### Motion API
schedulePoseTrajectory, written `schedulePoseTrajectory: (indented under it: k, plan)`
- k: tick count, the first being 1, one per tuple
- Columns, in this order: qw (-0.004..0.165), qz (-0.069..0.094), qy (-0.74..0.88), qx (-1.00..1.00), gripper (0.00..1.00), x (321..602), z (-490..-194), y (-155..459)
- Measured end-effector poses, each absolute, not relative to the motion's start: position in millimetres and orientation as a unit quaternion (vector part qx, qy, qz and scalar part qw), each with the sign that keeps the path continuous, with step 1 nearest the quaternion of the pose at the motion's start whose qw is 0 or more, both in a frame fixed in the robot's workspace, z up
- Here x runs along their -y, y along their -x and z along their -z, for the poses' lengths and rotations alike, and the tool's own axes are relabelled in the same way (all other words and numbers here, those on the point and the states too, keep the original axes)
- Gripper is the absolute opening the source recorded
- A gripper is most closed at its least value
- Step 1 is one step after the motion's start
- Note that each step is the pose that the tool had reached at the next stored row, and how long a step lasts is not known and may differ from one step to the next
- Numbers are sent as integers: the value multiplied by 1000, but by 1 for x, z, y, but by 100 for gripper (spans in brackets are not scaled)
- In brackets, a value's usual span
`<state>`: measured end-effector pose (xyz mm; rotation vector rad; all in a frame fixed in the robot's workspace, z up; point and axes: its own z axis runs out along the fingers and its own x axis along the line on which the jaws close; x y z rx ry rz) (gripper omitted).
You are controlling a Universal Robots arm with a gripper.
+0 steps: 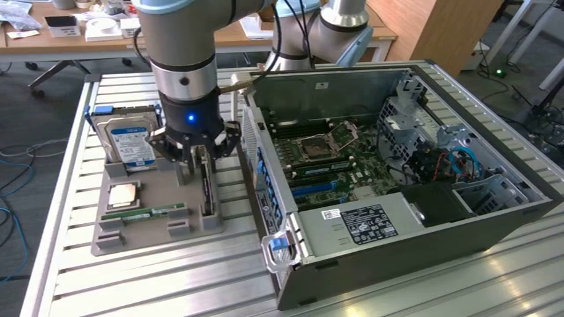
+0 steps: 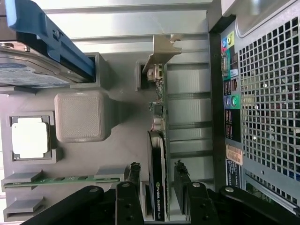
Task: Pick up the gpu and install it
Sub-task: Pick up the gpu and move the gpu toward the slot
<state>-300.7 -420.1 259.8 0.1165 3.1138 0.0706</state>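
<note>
The gpu [image 1: 208,197] stands on edge in a slot of the grey parts holder [image 1: 150,231], a thin dark card beside the computer case. In the wrist view the gpu [image 2: 158,140] runs away from the camera, with its pale metal bracket [image 2: 161,49] at the far end. My gripper [image 1: 199,165] hangs straight over the card's near end. It is open [image 2: 157,176], with one finger [image 2: 135,174] on each side of the card and a small gap showing on both sides.
The holder also carries a hard drive in a blue frame [image 1: 131,142], a processor chip [image 1: 123,195] and a green memory stick [image 1: 145,213]. The open computer case [image 1: 414,218] lies close to the exterior view's right, its motherboard [image 1: 339,165] exposed. Everything rests on a slatted metal table [image 1: 176,284].
</note>
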Motion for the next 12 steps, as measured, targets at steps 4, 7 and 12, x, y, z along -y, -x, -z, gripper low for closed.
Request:
schedulePoseTrajectory:
  k: [4,7,12]
  plan:
    - [12,-23,-37,-999,43,420,-253,301]
    - [12,-23,-37,-999,43,420,-247,301]
    - [12,-23,-37,-999,43,420,-244,299]
